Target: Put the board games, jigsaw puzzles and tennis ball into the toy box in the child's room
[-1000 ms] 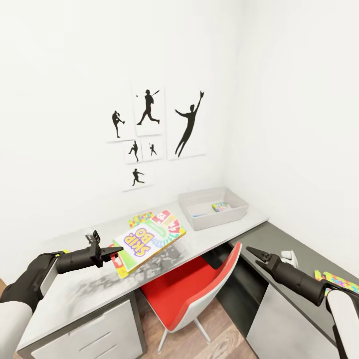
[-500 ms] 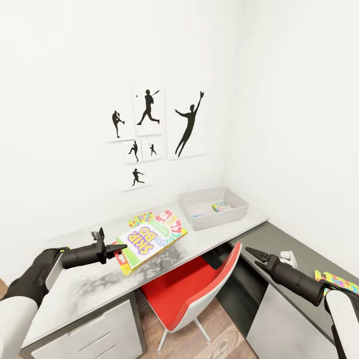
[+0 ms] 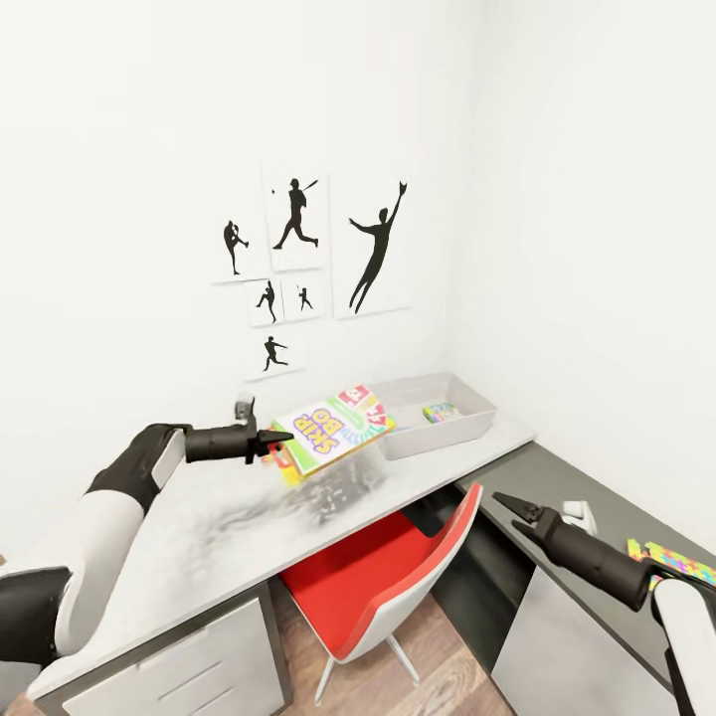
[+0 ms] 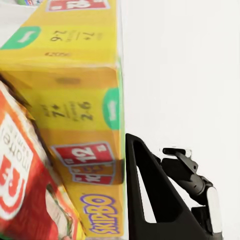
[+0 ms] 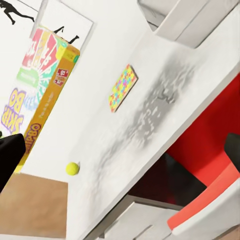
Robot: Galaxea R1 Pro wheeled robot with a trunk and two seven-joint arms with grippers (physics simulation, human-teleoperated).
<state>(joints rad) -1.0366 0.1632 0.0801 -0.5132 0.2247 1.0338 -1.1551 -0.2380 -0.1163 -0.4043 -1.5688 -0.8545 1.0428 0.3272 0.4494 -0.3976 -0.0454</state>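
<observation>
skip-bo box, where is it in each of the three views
Head view: the Skip-Bo box is held up off the white table, tilted, at the left gripper, left of the toy box.
Left wrist view: its yellow side lies along one finger.
Right wrist view: it hangs above the table.
Shared landmark: the yellow side with the Skip-Bo lettering.

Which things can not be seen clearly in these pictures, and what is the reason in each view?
- Left gripper: head view, one fingertip sits behind the Skip-Bo box; the grip is not readable.
- Toy box: head view, contents too small to name.
- Puzzle: head view, cut by the edge and the right arm.
- Red box: left wrist view, blurred and cropped.
</observation>
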